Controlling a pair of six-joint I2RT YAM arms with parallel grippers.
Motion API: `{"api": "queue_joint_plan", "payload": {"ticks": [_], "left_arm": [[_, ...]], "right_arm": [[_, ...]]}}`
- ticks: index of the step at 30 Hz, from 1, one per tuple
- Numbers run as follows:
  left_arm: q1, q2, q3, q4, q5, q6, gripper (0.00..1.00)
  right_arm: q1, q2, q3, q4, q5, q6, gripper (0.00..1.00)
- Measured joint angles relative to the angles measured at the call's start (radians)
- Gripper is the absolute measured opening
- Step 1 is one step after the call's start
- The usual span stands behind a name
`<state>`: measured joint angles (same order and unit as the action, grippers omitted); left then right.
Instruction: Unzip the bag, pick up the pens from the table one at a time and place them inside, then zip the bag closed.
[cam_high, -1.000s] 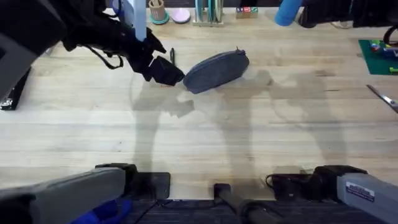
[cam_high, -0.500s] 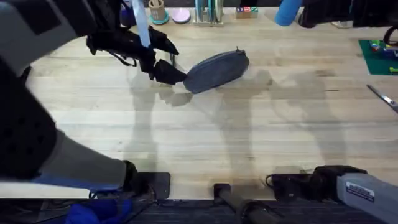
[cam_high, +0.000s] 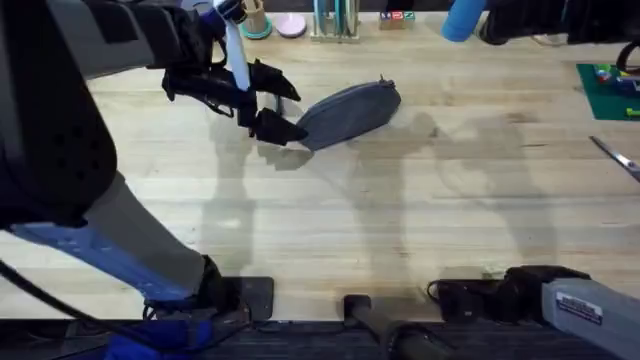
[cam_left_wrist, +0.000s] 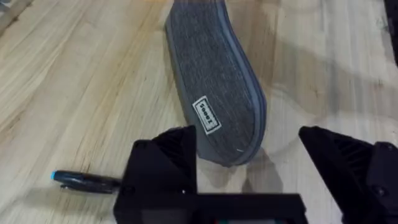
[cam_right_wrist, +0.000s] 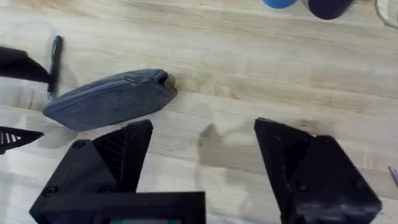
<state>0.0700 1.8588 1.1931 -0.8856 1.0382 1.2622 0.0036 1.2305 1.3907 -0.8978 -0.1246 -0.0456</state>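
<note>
Left gripper (cam_high: 283, 112) poised at the near end of the zipped bag (cam_high: 348, 113).

The bag lies on the table (cam_high: 400, 210), long axis running away from the wide-open left gripper; 1 pen (cam_left_wrist: 86, 181) rests just beside it. The right gripper (cam_right_wrist: 205, 155), also wide, hangs farther off.

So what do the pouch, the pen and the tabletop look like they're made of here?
The pouch looks like grey woven fabric, matte, with a heathered weave, a sewn label and a stitched rim. The pen looks like glossy black plastic with a blue tip, though too little shows to be sure. The tabletop looks like pale wood planks, visible grain, smooth satin finish.
</note>
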Motion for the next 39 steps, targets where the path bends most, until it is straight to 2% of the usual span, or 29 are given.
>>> {"api": "queue_joint_plan", "payload": {"ticks": [5,12,19,37,38,39], "left_arm": [[-0.002,0.009,0.0,0.009,0.02,0.042,0.995],[-0.022,0.027,0.0,0.031,0.036,0.063,0.995],[-0.041,0.073,0.001,0.041,0.039,0.066,0.995],[-0.04,0.073,0.001,0.045,0.043,0.066,0.991],[-0.04,0.073,0.001,0.044,0.043,0.066,0.882],[-0.04,0.073,0.001,0.045,0.043,0.067,0.71]], "right_arm": [[0.0,0.0,0.0,0.0,0.0,0.0,0.996],[0.0,0.0,0.0,0.0,0.0,0.0,0.996],[0.0,0.0,0.0,0.0,0.0,0.0,0.996],[0.0,0.0,0.0,0.0,0.001,0.0,0.996],[0.0,0.0,0.0,0.0,0.001,0.0,0.996],[0.0,0.0,0.0,0.0,0.001,0.0,0.996]]}}
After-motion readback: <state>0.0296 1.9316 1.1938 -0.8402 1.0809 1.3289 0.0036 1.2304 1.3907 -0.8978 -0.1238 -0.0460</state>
